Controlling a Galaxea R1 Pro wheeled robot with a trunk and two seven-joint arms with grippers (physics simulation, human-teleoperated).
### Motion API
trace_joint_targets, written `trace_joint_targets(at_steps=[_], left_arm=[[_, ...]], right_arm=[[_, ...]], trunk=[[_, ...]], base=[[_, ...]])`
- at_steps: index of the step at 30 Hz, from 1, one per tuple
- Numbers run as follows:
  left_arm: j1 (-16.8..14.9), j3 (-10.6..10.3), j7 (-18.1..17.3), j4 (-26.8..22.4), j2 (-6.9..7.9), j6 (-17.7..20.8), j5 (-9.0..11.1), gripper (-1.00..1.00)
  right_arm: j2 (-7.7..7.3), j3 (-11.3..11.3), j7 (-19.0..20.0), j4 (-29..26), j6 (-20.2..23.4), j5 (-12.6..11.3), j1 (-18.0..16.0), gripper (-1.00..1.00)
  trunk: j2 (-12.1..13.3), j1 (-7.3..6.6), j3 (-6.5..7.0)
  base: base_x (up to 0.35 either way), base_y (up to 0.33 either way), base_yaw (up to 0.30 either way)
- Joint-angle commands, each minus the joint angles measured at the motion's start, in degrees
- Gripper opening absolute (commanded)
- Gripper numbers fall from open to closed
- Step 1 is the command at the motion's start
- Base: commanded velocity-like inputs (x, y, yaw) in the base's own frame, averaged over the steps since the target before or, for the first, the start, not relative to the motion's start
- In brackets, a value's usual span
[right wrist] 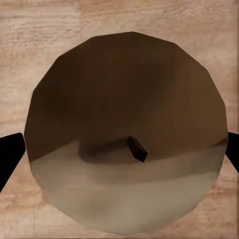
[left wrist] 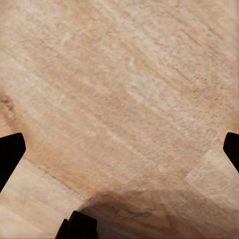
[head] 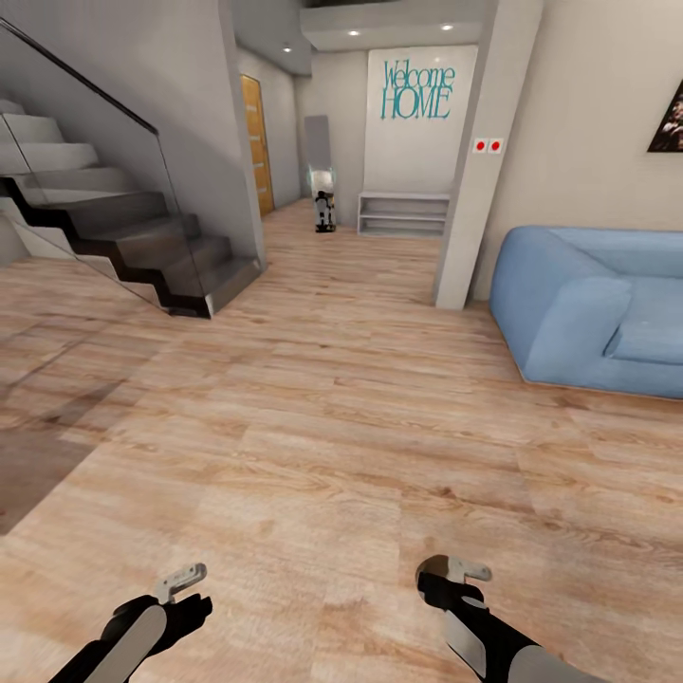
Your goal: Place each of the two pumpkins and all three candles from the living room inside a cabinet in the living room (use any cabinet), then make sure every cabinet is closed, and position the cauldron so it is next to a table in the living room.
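Over the light wood-plank floor of the living room, both black-and-grey arms reach forward low in the head view; the left gripper hangs above bare planks, and in its wrist view its dark fingertips sit wide apart at the two edges with only floor between them, so its jaws stand apart. The right gripper holds a short stubby cylinder of pale beige-tan wax with a small dark wick, the candle, seen end-on in the right wrist view; the black fingertips press against the candle's opposite sides, clamped on it, with the plank floor showing behind. In the head view a soft blue sofa stands at the right against the off-white wall; a grey staircase with a glass balustrade rises at the left; further back a hallway holds a low white shelf unit under teal "Welcome HOME" lettering, and a wooden door stands beyond the stairs.
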Motion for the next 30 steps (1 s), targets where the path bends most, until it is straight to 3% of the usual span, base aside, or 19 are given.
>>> trace_joint_targets(at_steps=[1,16,27,30], left_arm=[[0.0,-0.4,0.5,-0.1,-0.15,0.0,0.3,1.0],[0.0,-0.5,0.5,0.0,-0.76,-0.1,0.3,1.0],[0.0,-0.4,0.5,0.0,-0.99,-2.4,0.6,1.0],[0.0,-0.4,0.5,0.0,-0.99,-2.8,0.8,1.0]], right_arm=[[-0.01,0.5,-0.3,0.0,-0.3,-0.7,0.0,-1.0],[0.1,0.5,-0.3,0.0,-1.6,-0.7,0.0,-1.0],[0.14,0.5,-0.3,0.1,-1.7,-0.7,0.0,-1.0],[0.13,0.5,-0.3,0.1,-1.7,-0.7,0.0,-1.0]], trunk=[[0.4,-0.23,0.13],[6.4,-3.53,2.87],[10.8,-5.94,4.54],[10.8,-5.94,4.44]], base=[[0.0,0.0,0.0],[0.0,0.0,0.007],[0.0,0.0,0.238],[0.0,0.0,0.267]])
